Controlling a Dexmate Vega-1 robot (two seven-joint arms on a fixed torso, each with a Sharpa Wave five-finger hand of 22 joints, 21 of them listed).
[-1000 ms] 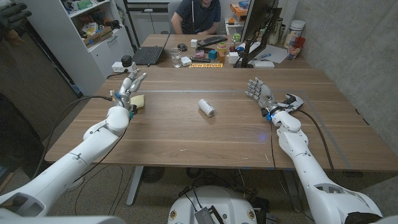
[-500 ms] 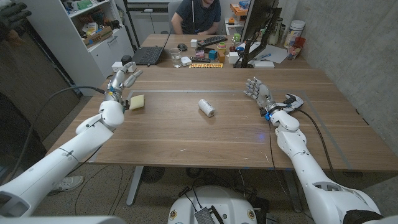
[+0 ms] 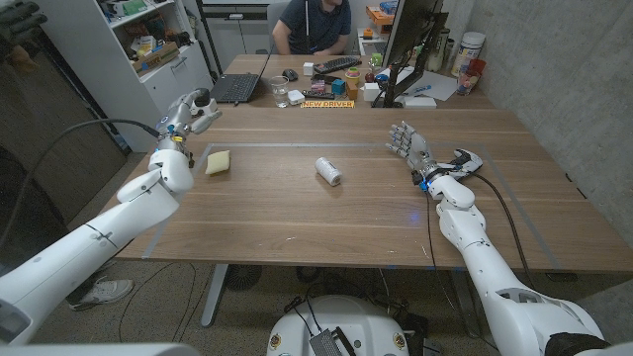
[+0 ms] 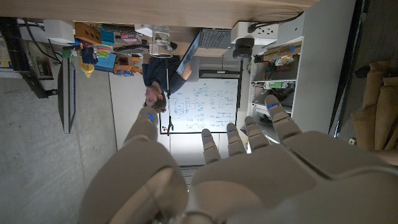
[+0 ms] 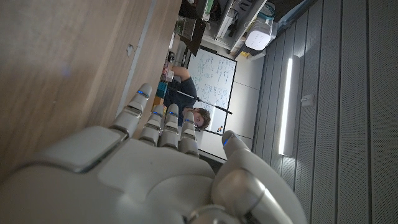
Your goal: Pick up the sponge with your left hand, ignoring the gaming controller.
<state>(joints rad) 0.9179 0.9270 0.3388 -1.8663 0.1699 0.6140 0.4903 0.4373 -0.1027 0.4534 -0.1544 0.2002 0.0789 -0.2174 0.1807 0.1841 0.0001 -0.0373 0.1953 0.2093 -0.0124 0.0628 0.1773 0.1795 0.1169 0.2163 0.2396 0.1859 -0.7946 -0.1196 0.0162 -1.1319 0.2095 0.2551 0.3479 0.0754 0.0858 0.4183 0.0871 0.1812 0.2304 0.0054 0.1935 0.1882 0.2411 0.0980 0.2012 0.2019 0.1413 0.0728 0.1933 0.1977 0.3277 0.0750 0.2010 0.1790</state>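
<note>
The pale yellow sponge [image 3: 218, 162] lies on the wooden table [image 3: 297, 213] at its left side, with nothing touching it. My left hand [image 3: 185, 116] is raised beyond the sponge and to its left, near the table's far left edge, fingers apart and empty; the left wrist view shows the left hand [image 4: 249, 168] with spread fingers pointing into the room. A white cylindrical object [image 3: 328, 171] lies at the table's middle. My right hand [image 3: 413, 148] stands at the right side, fingers apart and holding nothing, and the right hand [image 5: 155, 155] is next to the tabletop in its wrist view.
A second desk adjoins the far edge with a laptop [image 3: 235, 87], a glass [image 3: 280, 92], a monitor [image 3: 410, 40] and small clutter. A person [image 3: 312, 25] sits behind it. A white shelf unit [image 3: 148, 54] stands at the back left.
My left hand has risen higher from beside the sponge and moved back and to the left, leaving the sponge uncovered on the table. The right hand has stayed in place.
</note>
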